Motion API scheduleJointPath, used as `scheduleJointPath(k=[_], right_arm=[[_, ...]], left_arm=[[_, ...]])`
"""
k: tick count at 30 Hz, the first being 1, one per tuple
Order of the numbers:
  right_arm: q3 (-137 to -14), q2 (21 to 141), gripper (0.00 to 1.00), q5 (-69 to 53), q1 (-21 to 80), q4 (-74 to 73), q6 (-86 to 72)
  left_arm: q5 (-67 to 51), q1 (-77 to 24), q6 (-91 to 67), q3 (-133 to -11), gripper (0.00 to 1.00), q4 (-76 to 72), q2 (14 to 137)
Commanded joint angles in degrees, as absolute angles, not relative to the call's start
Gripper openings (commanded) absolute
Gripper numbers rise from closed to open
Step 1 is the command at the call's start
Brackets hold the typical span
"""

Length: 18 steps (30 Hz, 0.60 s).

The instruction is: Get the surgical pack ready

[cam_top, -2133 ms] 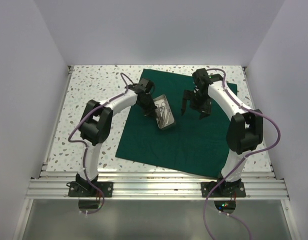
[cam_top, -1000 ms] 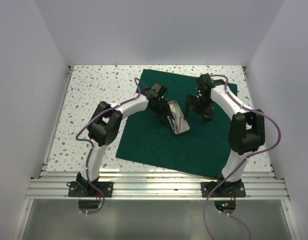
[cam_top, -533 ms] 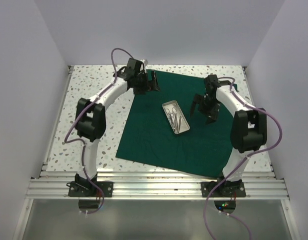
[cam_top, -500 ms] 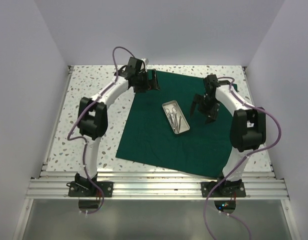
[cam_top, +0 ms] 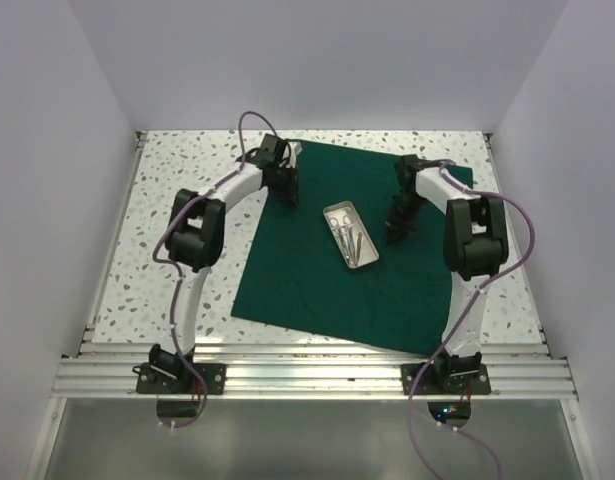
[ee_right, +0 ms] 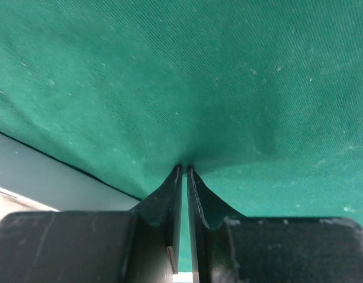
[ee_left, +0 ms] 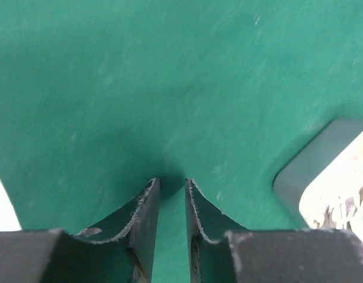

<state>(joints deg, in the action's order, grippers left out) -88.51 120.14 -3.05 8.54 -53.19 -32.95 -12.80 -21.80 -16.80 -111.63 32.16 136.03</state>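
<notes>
On the speckled tabletop (cam_top: 177, 200), the left tool (cam_top: 288, 195) is closing just over the green drape (cam_top: 307, 270) near its far left edge. The metal tray (cam_top: 338, 206) of steel instruments (cam_top: 349, 238) sits mid-drape between the 2 arms. Just right of it, the right tool (cam_top: 395, 232) is shut just over the drape.
</notes>
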Motion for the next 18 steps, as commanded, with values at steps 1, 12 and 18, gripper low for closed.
scheduleJointPath(k=[1,12,18], right_arm=[[-93.7,123.4,0.12,-3.6,10.5,-52.0,-30.4],[-116.8,143.8,0.15,-6.8,20.8,-56.9,-31.3],[-130.4,150.4,0.17,-10.6,21.1,-57.8,-33.3]], left_arm=[[-13.2,-18.8,-17.5,-102.8,0.23,33.4,132.1],[-18.6,-9.2,-25.0,-66.7,0.22,26.0,113.3],[-19.6,-9.1,-25.9,-59.6,0.22,25.9,107.7]])
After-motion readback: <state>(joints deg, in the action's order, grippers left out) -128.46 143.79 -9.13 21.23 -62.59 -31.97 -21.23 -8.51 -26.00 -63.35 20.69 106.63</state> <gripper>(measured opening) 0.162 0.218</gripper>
